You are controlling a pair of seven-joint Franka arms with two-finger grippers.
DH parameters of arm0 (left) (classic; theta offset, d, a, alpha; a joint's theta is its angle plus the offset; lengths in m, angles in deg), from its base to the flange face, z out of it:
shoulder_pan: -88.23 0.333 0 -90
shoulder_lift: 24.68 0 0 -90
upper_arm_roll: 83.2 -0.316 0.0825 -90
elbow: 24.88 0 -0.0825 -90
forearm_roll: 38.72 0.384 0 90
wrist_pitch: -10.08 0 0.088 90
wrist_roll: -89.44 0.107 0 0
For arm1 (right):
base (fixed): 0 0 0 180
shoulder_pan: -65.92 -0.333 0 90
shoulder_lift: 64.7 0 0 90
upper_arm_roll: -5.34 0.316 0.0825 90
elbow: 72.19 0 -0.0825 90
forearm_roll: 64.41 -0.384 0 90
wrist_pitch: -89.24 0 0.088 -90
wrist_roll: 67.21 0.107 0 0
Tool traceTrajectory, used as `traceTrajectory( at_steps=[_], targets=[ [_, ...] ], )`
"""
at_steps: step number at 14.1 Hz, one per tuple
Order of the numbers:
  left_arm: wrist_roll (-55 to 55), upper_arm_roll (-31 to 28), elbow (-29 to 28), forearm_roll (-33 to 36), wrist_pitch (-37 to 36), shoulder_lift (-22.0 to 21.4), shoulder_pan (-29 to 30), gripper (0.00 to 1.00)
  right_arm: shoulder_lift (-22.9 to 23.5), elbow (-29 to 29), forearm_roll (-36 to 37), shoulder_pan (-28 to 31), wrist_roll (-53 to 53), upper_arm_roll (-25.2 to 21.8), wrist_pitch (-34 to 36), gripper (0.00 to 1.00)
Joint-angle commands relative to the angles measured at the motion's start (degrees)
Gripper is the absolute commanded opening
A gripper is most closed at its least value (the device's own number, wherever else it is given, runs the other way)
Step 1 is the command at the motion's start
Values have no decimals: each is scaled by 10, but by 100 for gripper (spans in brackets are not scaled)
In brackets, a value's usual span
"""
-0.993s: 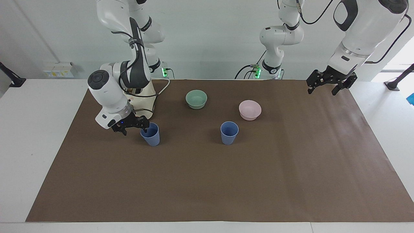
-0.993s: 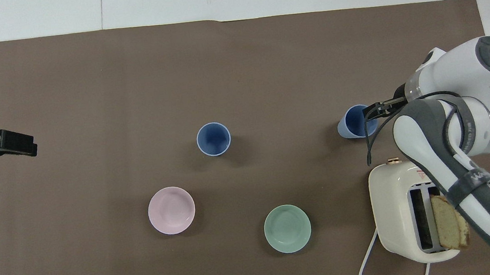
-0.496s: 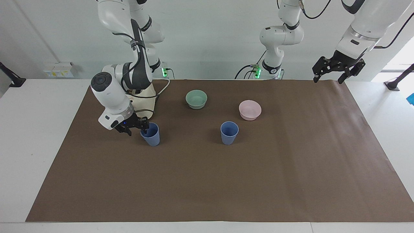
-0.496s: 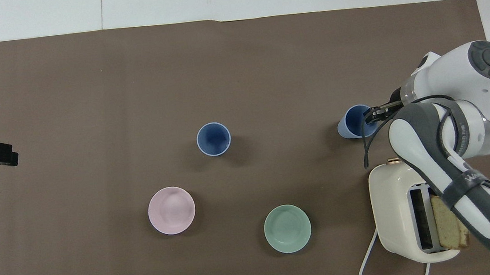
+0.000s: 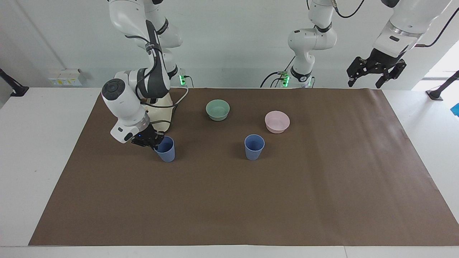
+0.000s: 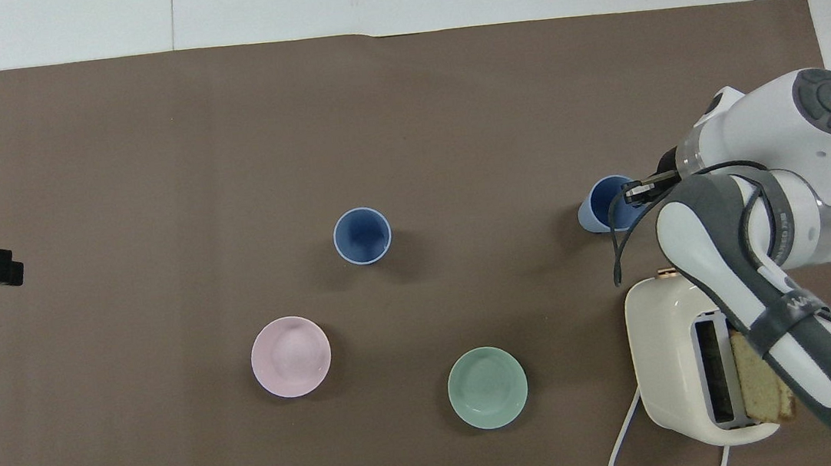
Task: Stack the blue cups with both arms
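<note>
One blue cup (image 5: 166, 152) stands on the brown mat toward the right arm's end, just beside the toaster; it also shows in the overhead view (image 6: 602, 207). My right gripper (image 5: 155, 142) is low at this cup, its fingers closed on the cup's rim at the side toward the right arm's end (image 6: 631, 193). The second blue cup (image 5: 254, 147) stands upright and free near the middle of the mat (image 6: 362, 235). My left gripper (image 5: 364, 85) is open and empty, raised high over the left arm's end of the mat (image 6: 14, 273).
A cream toaster (image 6: 668, 361) with a bread slice (image 6: 764, 385) stands near the right arm's base. A mint-green bowl (image 5: 217, 109) and a pink bowl (image 5: 277, 122) sit nearer to the robots than the free cup.
My right gripper has closed on the cup's rim and drawn the cup slightly toward the right arm's end. My left gripper has risen and pulled away toward its end of the table.
</note>
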Motion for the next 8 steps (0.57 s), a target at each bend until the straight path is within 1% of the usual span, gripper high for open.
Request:
traceTrajectory(
  at_steps=[1,3,4,5,7,8],
  targets=[
    [3,1,-5,-6,-4,-8,4,100,3,16,-6,-6,-10,0,-9,0],
    [3,1,-6,-10,4,-8,5,100,-1,61,-17,-12,1,0,31,0],
    [3,1,-7,-11,4,-8,5,100,-2,87,-41,-12,15,7,55,0],
    [3,1,-7,-11,4,-8,4,100,-2,105,-61,-13,41,10,68,0],
    [2,1,-7,-11,5,-8,4,100,-1,134,-62,-30,115,22,71,0],
    [3,1,-5,-11,5,-8,4,100,-2,146,-58,-49,166,24,74,0]
  ],
)
